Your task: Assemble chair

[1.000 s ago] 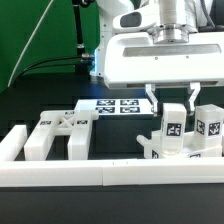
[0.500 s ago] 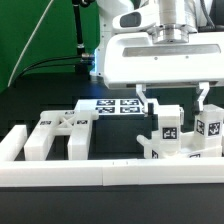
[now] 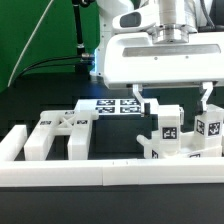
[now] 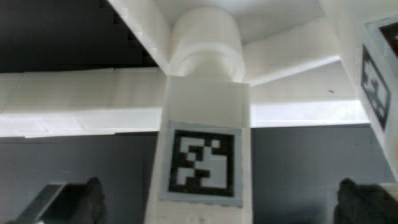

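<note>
The Panda arm's gripper [image 3: 172, 97] hangs over a cluster of white chair parts at the exterior view's right, its jaws spread wide and holding nothing. They straddle an upright tagged post [image 3: 170, 125] with a clear gap on either side. The wrist view looks down that same post [image 4: 205, 120], which rises between the two dark fingertips [image 4: 71, 200] without touching either. The chair is far from finished, and no seat or set of legs can be made out as one piece. The post stands just beside a second tagged block [image 3: 208, 128], with a lower white piece [image 3: 150, 148] at its foot. Whether these three are already joined or merely set together cannot be told from here. A barred frame [image 3: 55, 135] lies flat and loose at the exterior view's left, well apart from the cluster, so at least that part appears to await fitting. All the parts are blocky white plastic with hard square edges, each carrying a black-and-white square tag. They sit on the black table [image 3: 40, 100] behind the long border rail [image 3: 100, 177], and the marker board [image 3: 115, 105] lies flat between the frame and the cluster, farther back.
</note>
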